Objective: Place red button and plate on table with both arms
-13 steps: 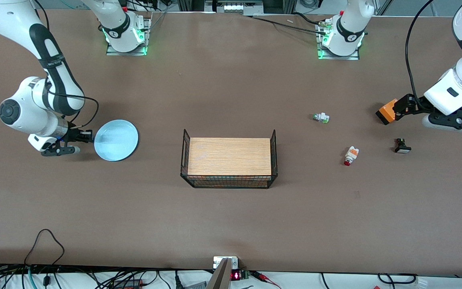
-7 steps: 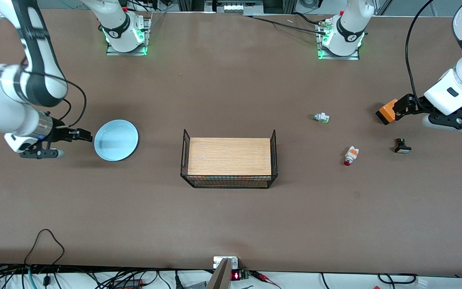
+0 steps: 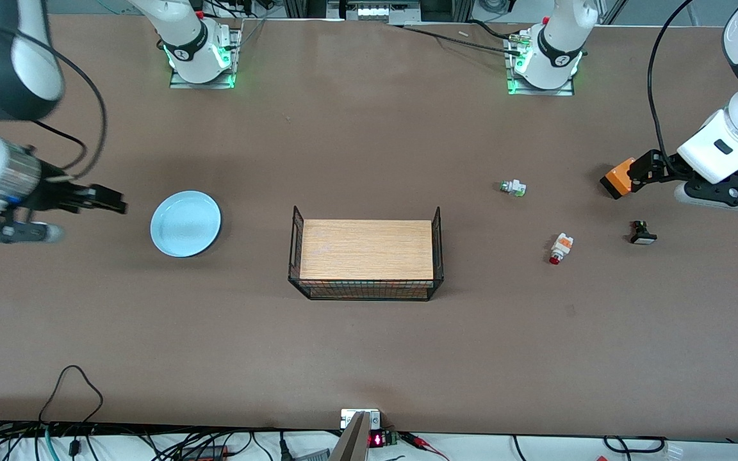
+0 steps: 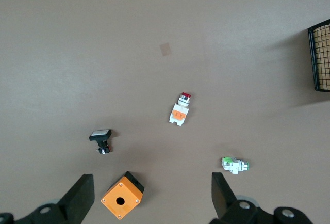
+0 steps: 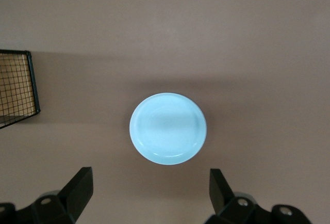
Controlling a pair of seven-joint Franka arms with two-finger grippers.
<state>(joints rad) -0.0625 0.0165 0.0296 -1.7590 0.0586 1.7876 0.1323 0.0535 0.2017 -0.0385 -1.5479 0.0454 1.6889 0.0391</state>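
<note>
The light-blue plate [image 3: 186, 223] lies flat on the brown table [image 3: 369, 358] toward the right arm's end; it also shows in the right wrist view [image 5: 168, 129]. My right gripper [image 3: 111, 203] is open and empty, raised beside the plate and clear of it [image 5: 149, 187]. The red button [image 3: 560, 248] lies on its side on the table toward the left arm's end, also in the left wrist view [image 4: 180, 111]. My left gripper [image 3: 639, 171] is open and empty, up over an orange box [image 3: 619, 178], apart from the button [image 4: 152, 199].
A black wire rack with a wooden bottom [image 3: 366, 259] stands mid-table. A white piece with a green tip [image 3: 513, 187] and a black-bodied button with a white cap [image 3: 642, 233] lie near the red button. The orange box [image 4: 122, 202] has a round hole.
My right gripper has drawn back from the plate's rim toward the right arm's end of the table and risen. The plate stays on the table. The left arm has not moved.
</note>
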